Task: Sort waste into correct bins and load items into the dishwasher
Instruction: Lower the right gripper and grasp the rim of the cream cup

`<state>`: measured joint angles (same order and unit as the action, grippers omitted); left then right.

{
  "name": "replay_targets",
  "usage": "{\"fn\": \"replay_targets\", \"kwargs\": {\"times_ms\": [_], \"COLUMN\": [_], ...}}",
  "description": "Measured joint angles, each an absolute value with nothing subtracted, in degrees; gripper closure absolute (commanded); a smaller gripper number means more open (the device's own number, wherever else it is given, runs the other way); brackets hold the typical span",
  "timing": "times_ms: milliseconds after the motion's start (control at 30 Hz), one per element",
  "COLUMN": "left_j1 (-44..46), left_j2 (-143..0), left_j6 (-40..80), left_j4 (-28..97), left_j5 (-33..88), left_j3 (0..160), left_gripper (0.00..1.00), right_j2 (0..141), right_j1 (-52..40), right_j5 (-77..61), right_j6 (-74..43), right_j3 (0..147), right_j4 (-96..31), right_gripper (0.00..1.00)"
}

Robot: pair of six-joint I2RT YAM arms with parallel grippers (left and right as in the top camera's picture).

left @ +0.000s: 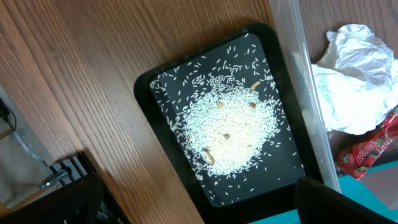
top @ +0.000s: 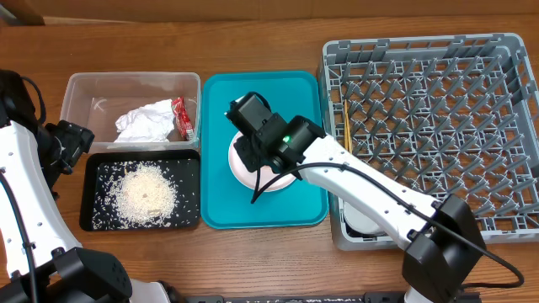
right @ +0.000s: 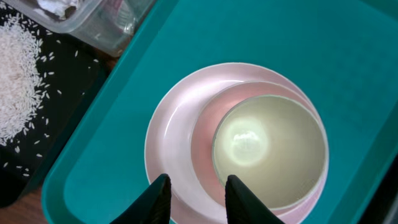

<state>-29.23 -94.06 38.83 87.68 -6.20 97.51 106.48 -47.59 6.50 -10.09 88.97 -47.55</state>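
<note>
Fingers (right: 158, 202) of right gripper (right: 198, 190) parted, poised over near rim of pale pink plate (right: 177, 143) on teal tray (right: 112, 162). Wrist view shows glossy white bowl (right: 270, 152) nested in plate; overhead hides bowl. Left gripper (left: 198, 199) spread wide above rice (left: 230, 127).

The brown wooden bench (top: 278, 252) carries four things in a row. On its left side a clear rectangular plastic tub (top: 84, 84) sits at the far edge. A shallow black rectangular tray (top: 84, 223) lies just in front of it, their long sides meeting. A teal rectangular serving tray (top: 286, 210) lies just beside both. To its right, close against it, stands a large square grey plastic dish rack (top: 455, 109).
</note>
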Motion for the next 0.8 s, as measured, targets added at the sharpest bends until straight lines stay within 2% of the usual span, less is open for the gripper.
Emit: {"fn": "replay_targets", "kwargs": {"times_ms": [333, 800], "left_j1": [-29.2, -29.2], "left_j2": [-94.1, -94.1], "left_j6": [38.8, 38.8], "left_j4": [87.7, 87.7], "left_j5": [-6.2, -6.2], "left_j3": [97.5, 97.5], "left_gripper": [0.00, 0.00], "right_j2": [106.6, 106.6], "right_j1": [-47.6, -47.6], "right_j5": [6.9, 8.1], "right_j6": [-10.5, -10.5], "right_j3": [79.5, 78.0], "right_j4": [-36.9, -35.1], "right_gripper": [0.68, 0.73]}}
